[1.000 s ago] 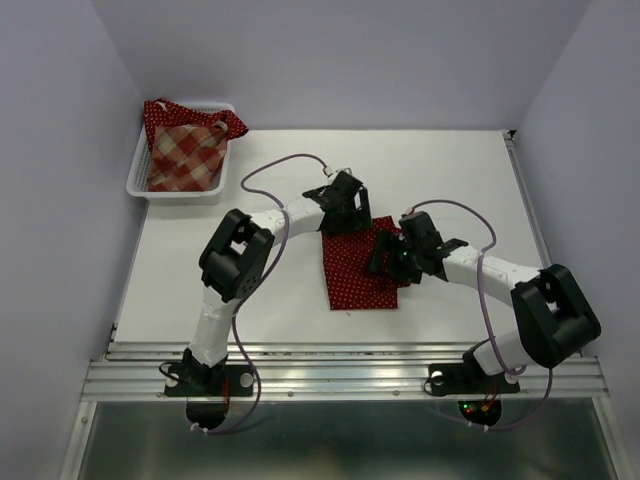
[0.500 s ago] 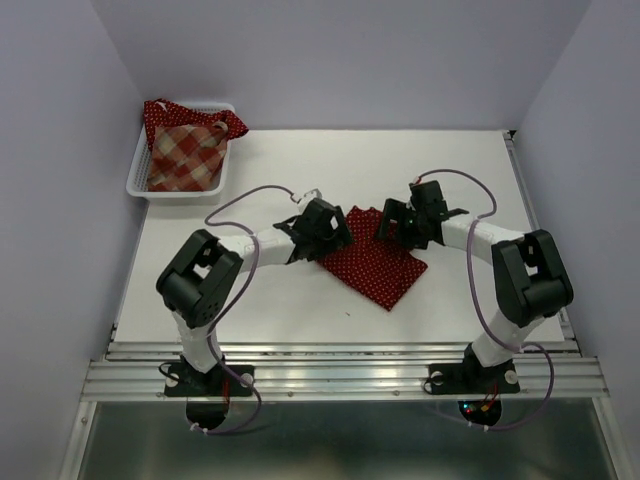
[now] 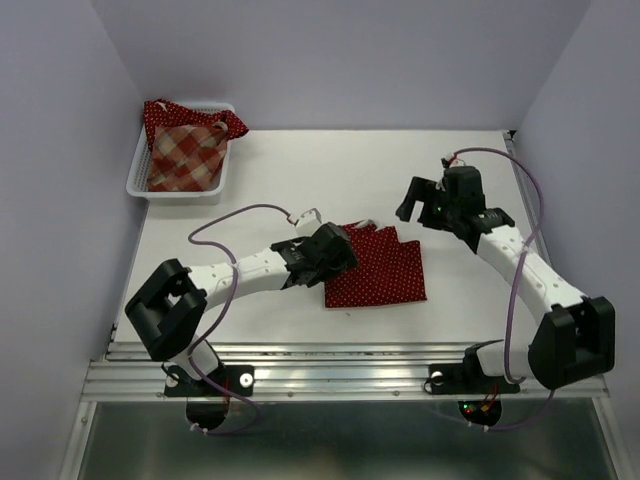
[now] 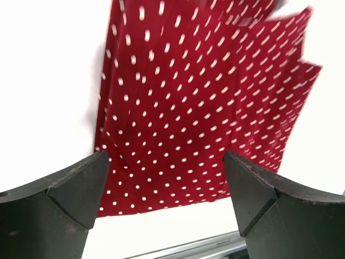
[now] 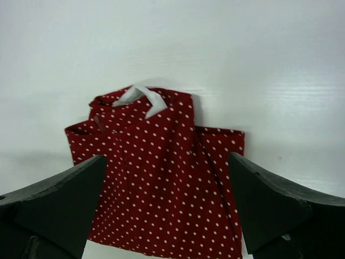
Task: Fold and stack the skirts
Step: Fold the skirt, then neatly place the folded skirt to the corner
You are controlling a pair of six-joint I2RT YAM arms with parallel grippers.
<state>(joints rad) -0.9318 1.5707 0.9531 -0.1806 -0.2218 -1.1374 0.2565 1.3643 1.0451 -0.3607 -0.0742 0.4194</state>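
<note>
The folded dotted skirt (image 3: 385, 270) lies centre-front on the surface (image 3: 250, 190), long axis roughly 9-to-3. The left tool (image 3: 345, 256), spread and empty, sits at its 9 o'clock edge, not touching; the right tool (image 3: 410, 200), also spread empty, hangs apart at 1 o'clock. Left is nearer.

No text, brand, number or sign can be read in any view. The only likely carrier is the white tag (image 5: 141, 93) at the top edge of the dotted skirt (image 5: 161, 183). It is too small and blurred to tell whether it bears any print.
</note>
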